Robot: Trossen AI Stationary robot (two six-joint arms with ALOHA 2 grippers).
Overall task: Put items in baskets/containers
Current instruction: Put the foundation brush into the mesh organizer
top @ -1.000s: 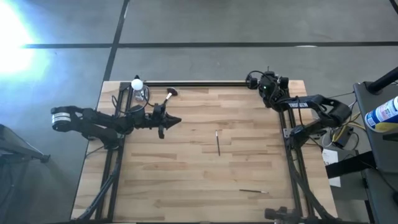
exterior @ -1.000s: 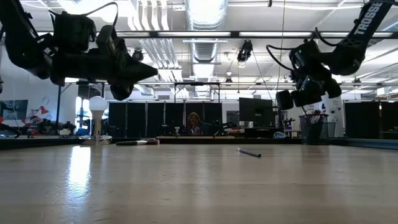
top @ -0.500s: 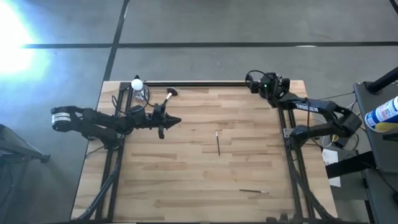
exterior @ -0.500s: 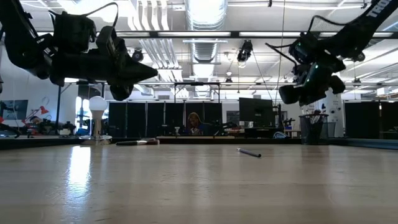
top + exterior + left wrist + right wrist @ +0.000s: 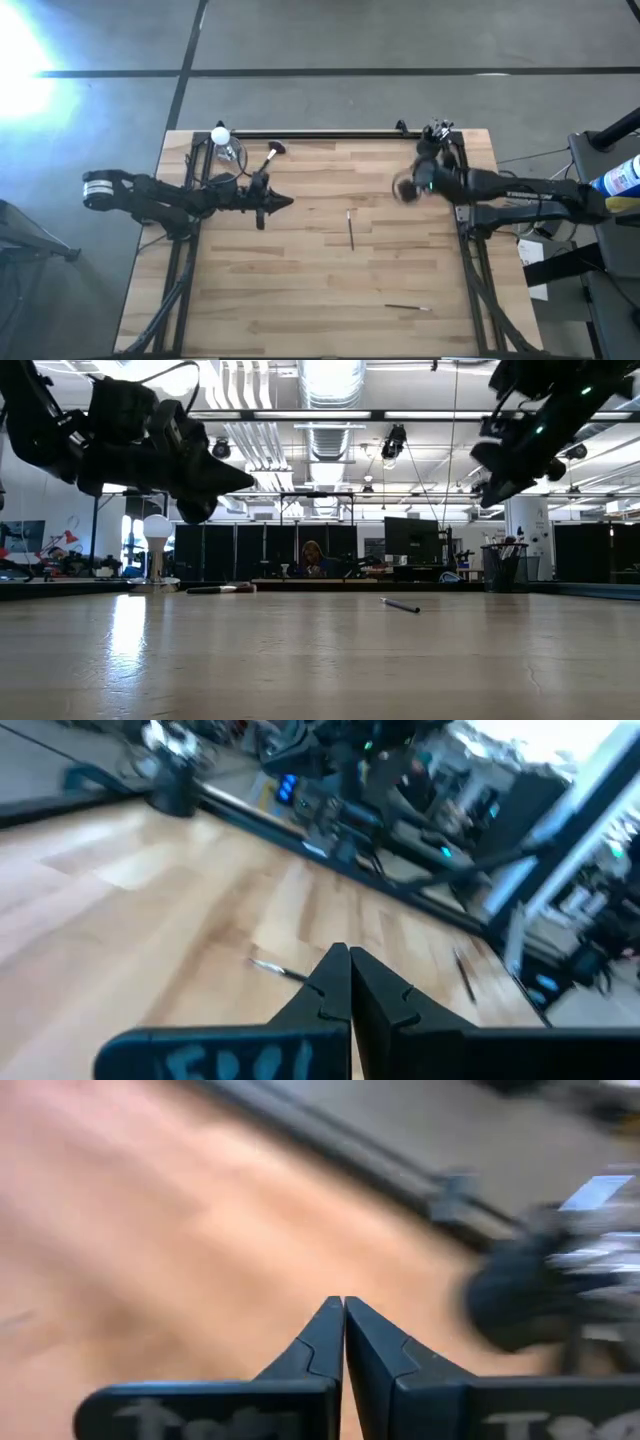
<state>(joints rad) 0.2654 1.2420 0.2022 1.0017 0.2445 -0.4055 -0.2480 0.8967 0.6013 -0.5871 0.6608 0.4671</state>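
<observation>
A black cup with several thin brushes standing in it sits at the table's far right corner. One thin dark brush lies mid-table. Another lies near the near edge. The brown-handled fluffy brush lies by the far left corner. My left gripper hovers shut over the table's left half, pointing right. My right gripper hovers shut, empty, left of and nearer than the cup.
A white light bulb stands at the far left corner beside the fluffy brush. Black frame rails run along the table's far edge and both sides. Bare wood lies between the two grippers around the mid-table brush.
My right gripper has swung away from above the cup at the far right corner, toward the near edge and leftward over the table, closing from slightly open. The left arm and the brushes on the table have kept still.
</observation>
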